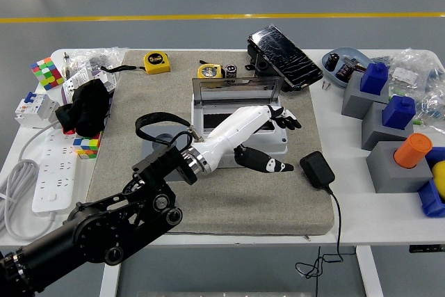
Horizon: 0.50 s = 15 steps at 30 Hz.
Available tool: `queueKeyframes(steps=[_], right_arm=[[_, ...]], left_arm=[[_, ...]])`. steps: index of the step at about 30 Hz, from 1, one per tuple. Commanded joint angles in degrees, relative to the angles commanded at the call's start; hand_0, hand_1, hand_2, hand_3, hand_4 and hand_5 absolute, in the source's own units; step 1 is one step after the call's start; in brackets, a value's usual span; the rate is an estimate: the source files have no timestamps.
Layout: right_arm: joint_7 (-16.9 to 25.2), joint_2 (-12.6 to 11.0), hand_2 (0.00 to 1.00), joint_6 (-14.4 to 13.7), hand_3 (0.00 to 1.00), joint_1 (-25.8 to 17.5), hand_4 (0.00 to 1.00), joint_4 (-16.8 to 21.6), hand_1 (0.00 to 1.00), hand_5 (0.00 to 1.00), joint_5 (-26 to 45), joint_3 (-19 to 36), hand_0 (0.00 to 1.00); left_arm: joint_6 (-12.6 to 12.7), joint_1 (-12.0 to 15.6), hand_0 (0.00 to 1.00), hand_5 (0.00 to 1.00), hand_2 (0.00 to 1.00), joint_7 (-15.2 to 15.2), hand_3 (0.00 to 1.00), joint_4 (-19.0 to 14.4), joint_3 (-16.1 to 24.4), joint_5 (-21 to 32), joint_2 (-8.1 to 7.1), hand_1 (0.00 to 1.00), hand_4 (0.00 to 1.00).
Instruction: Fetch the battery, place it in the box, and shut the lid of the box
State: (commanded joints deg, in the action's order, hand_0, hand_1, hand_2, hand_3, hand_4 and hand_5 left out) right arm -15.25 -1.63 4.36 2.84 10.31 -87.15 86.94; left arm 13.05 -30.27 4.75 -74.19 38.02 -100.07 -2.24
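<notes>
The white box (276, 145) sits mid-mat with its clear lid (236, 91) standing upright at the back. My left hand (278, 141) reaches across the box's opening from the left. Its fingers (286, 118) are spread over the box's right end and the thumb (268, 165) hangs in front of the box's front wall. I see nothing between them. The orange battery does not show; my white forearm (233, 130) covers most of the box's inside. Another orange battery (412, 149) stands in a grey block at the right.
A black adapter (316, 170) with its cable lies just right of the box. A black device (284, 48), two tape measures (157, 62) and a small battery lie behind it. Grey blocks with blue parts (375, 78) stand at right; a power strip (52, 165) at left.
</notes>
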Motion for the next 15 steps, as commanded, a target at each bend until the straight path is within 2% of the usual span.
queueKeyframes(steps=[6, 7, 12, 13, 15], right_arm=[[-0.07, -0.01, 0.674, -0.01, 0.606, -0.09, 0.993, 0.0, 0.665, 0.586, -0.26, 0.22, 0.639], [-0.04, -0.01, 0.674, -0.01, 0.605, -0.05, 0.993, 0.0, 0.665, 0.586, -0.19, 0.09, 0.639], [0.03, 0.02, 0.674, 0.06, 0.605, 0.1, 0.993, 0.0, 0.665, 0.586, 0.29, -0.45, 0.639], [0.04, 0.03, 0.674, 0.04, 0.605, 0.11, 0.993, 0.0, 0.665, 0.586, 0.34, -0.42, 0.639], [0.02, 0.03, 0.674, 0.01, 0.605, 0.1, 0.993, 0.0, 0.665, 0.586, 0.41, -0.39, 0.639]], left_arm=[[0.4, -1.12, 0.498, 0.181, 0.633, 0.0, 0.64, 0.4, 4.63, -0.95, -0.51, 0.618, 0.998], [0.29, -1.38, 0.627, 0.209, 0.713, -0.28, 0.747, 0.69, 5.73, -1.22, -0.5, 0.716, 0.998], [-0.3, -2.46, 0.627, 0.209, 0.713, -1.32, 0.747, 2.83, 10.27, -2.51, -0.53, 0.716, 0.998], [-0.36, -2.61, 0.699, 0.227, 0.747, -1.43, 0.778, 3.27, 10.85, -2.78, -0.55, 0.76, 0.998], [-0.4, -2.94, 0.699, 0.227, 0.747, -1.45, 0.778, 4.36, 11.95, -3.23, -0.67, 0.76, 0.998]])
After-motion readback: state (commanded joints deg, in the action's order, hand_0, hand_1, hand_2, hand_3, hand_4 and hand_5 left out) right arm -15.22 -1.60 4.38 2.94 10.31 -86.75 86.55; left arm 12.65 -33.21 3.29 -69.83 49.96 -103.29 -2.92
